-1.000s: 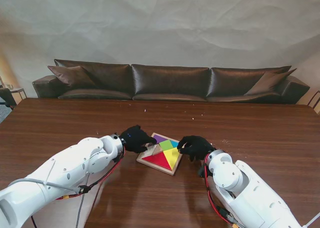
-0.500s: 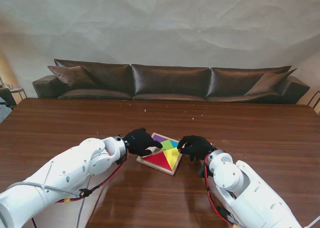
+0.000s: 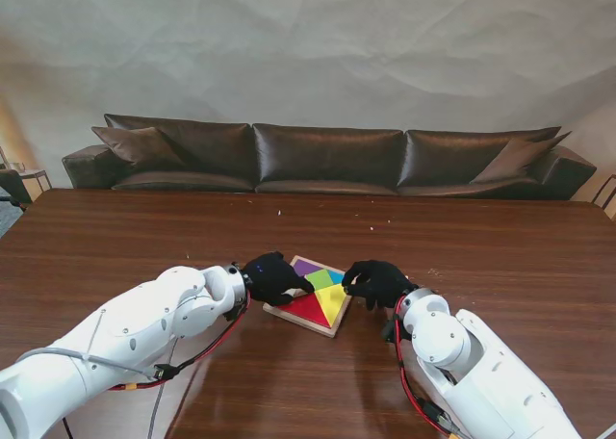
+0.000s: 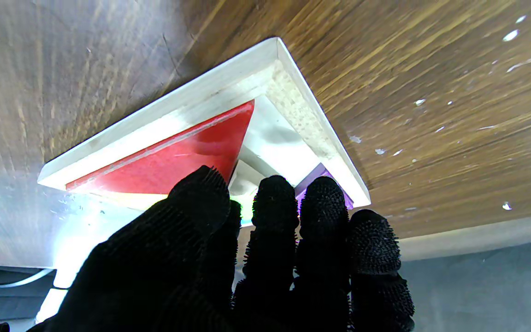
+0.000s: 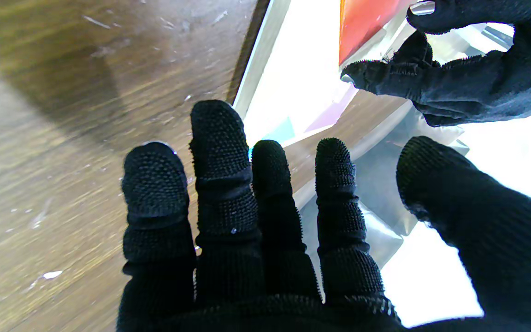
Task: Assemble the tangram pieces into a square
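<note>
A wooden tray (image 3: 330,329) lies on the table and holds coloured tangram pieces: red (image 3: 306,309), yellow (image 3: 333,302), green (image 3: 320,279) and purple (image 3: 308,266). My left hand (image 3: 274,277) reaches over the tray's left corner with its fingertips (image 4: 274,193) down by the red triangle (image 4: 187,152). I see nothing gripped in it. A bare white patch of tray floor (image 4: 274,143) shows in that corner beside a purple piece (image 4: 314,177). At the tray's right corner my right hand (image 3: 375,283) hovers half closed.
The brown wooden table (image 3: 500,256) stretches wide on all sides of the tray. A dark leather sofa (image 3: 327,155) stands behind its far edge. Red cables hang under both forearms.
My left hand has slid to the right, from the tray's left edge onto its left corner. The right hand has stayed in place.
</note>
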